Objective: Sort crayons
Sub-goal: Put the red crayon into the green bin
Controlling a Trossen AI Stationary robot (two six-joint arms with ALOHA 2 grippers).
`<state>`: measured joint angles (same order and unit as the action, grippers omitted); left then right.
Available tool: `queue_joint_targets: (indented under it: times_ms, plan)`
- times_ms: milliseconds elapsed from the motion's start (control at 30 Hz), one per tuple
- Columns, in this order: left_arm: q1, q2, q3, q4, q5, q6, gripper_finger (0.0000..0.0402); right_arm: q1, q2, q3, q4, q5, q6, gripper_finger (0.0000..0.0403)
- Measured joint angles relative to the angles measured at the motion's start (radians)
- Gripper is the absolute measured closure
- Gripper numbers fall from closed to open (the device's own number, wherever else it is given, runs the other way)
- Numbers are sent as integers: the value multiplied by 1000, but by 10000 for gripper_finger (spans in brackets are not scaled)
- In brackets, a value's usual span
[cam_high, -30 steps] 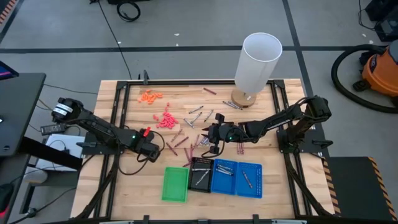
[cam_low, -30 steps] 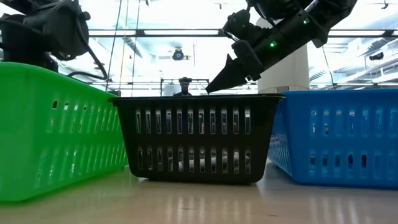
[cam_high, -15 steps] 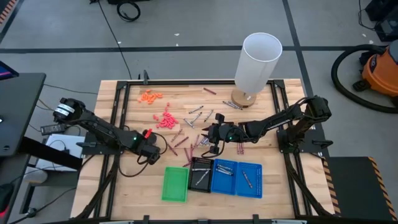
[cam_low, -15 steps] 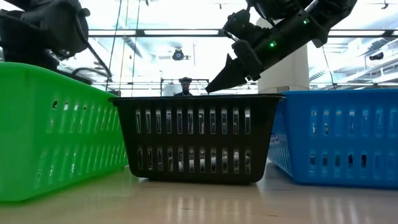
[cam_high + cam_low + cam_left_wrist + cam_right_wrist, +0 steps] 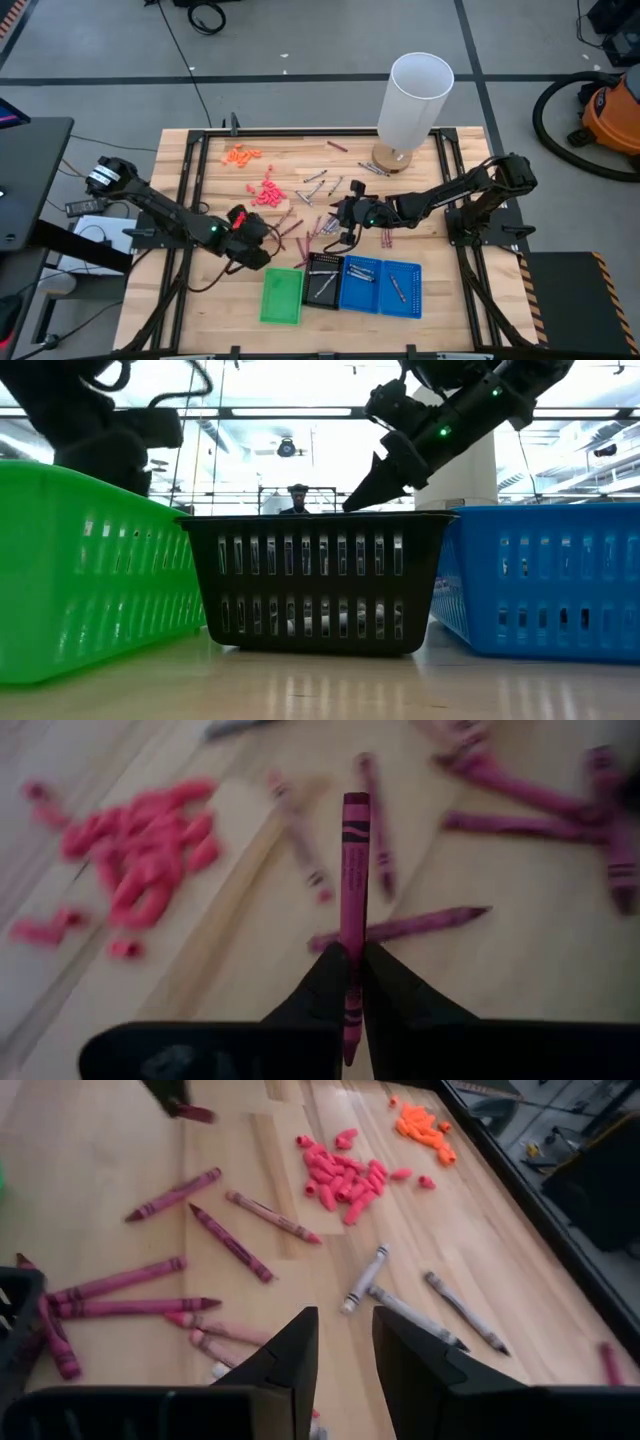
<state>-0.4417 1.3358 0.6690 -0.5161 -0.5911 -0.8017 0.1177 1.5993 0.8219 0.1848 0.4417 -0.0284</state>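
My left gripper (image 5: 262, 234) is left of the table's middle, shut on a maroon-red crayon (image 5: 354, 860). That crayon's end also shows in the right wrist view (image 5: 195, 1113). Loose maroon crayons (image 5: 230, 1240) and grey crayons (image 5: 365, 1278) lie flat on the wooden table (image 5: 220, 280) between the two arms. My right gripper (image 5: 331, 222) hovers over them, above the far side of the black tray (image 5: 322, 278). Its fingers (image 5: 292, 1350) stand apart with nothing between them. My left gripper pinches the crayon's wrapped shaft toward its pointed tip between its two fingertips. The crayon lies across the fingertips and sticks out forward past them, about level. It is lifted clear of the table.
Green (image 5: 281, 296), black and two blue trays (image 5: 380, 285) stand in a row near the front edge; some hold crayons. A tall white cylinder (image 5: 415, 100) stands at the back. Orange bits (image 5: 241, 154) and pink-red bits (image 5: 266, 192) lie in clusters at the far left.
My left gripper has moved toward the table's right edge and risen a little, and its wrist has rolled. My right gripper has kept still.
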Motion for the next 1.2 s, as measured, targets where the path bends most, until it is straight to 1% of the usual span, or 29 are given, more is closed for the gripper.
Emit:
queue_joint_targets:
  times_ms: [167,267,367,433,467,500,567,600,667,767,833,900,1000,1133,1200]
  plan:
    - [2,0,0,212,-3,208,385,0,-69,0,-119,72,38,296]
    - [9,0,0,346,20,324,385,0,-101,0,-186,93,73,296]
    - [36,7,0,457,96,414,385,0,-122,0,-265,123,116,296]
    - [63,17,0,501,155,441,385,0,-133,0,-313,130,157,296]
    - [75,24,1,518,181,451,385,0,-139,0,-320,112,175,296]
    - [84,26,1,512,191,455,385,0,-145,0,-317,72,186,296]
    - [96,25,0,504,191,457,385,12,-156,-17,-251,7,198,296]
    - [102,25,0,506,191,461,385,22,-160,-33,-187,-8,202,296]
    - [114,25,0,519,191,487,385,42,-161,-82,7,-36,192,296]
    - [137,24,1,588,192,530,385,59,-161,-158,304,-72,152,296]
    - [148,24,1,634,191,558,385,66,-161,-196,462,-81,134,295]
    - [159,24,1,703,191,584,385,70,-151,-218,583,-99,121,291]
    - [174,29,1,801,192,627,385,74,-137,-225,659,-125,105,282]
    - [185,58,3,916,192,667,385,80,-127,-218,695,-130,91,268]
    - [188,65,0,926,193,676,385,84,-126,-218,708,-129,78,261]
